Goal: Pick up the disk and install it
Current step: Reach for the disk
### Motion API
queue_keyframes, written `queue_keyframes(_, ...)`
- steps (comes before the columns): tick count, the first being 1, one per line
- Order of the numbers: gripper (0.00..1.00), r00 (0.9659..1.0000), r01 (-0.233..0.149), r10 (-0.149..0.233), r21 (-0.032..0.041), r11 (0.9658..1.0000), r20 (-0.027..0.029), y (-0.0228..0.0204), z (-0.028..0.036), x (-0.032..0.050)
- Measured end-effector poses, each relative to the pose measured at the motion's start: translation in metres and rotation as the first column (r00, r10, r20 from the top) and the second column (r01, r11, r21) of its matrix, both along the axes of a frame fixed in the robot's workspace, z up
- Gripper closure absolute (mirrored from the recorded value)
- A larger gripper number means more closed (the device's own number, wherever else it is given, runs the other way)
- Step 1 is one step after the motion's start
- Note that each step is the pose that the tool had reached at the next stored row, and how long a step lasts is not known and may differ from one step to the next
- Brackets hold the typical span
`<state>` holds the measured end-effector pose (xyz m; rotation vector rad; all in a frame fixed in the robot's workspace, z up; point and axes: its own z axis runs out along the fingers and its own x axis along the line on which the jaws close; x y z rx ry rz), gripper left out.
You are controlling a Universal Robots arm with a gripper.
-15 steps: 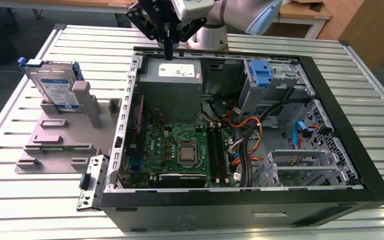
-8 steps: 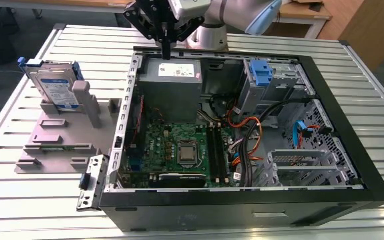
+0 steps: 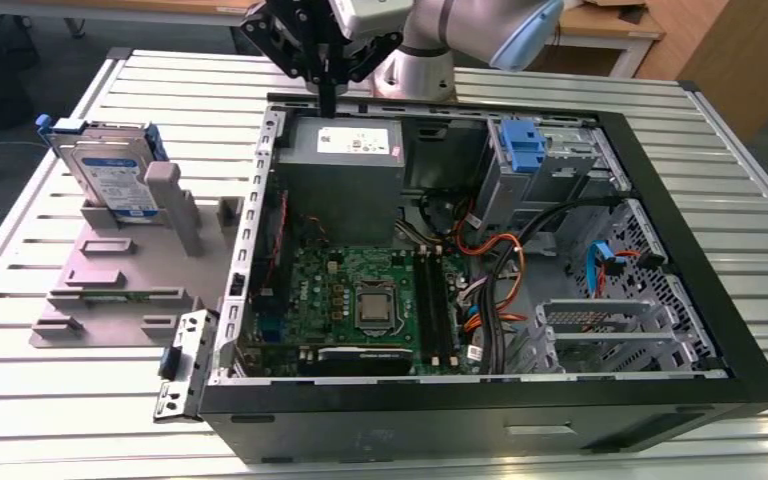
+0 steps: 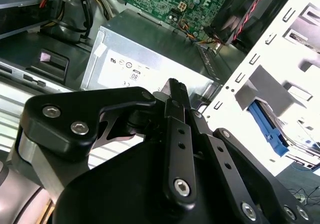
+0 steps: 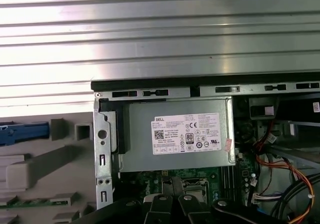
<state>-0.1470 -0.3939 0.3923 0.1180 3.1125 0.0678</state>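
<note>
The disk [image 3: 108, 172], a silver drive with a blue-and-white label in a blue carrier frame, stands upright in a grey holder [image 3: 124, 270] at the exterior view's left, outside the computer case. Its blue frame edge [image 5: 25, 133] shows in the first wrist view and again [image 4: 267, 126] in the second wrist view. My gripper [image 3: 328, 110] hangs over the case's far edge, above the grey power supply [image 3: 344, 140], well apart from the disk. Its fingers [image 4: 174, 87] are pressed together with nothing between them.
The open black computer case [image 3: 704, 380] lies on a slatted metal table [image 3: 37, 400]. Inside are a green motherboard [image 3: 357, 300], orange and black cables [image 3: 504, 250], a blue bracket [image 3: 524, 145] on the drive bay and a metal cage [image 3: 611, 330]. The power supply [image 5: 185, 134] sits just under my fingers [image 5: 172, 184].
</note>
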Motion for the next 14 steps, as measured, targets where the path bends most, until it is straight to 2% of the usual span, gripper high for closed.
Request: queue_keyframes(14, 0.89, 1.0000, 0.000, 0.000, 0.0000, 1.0000, 0.0000, 0.0047, -0.0006, -0.0070)
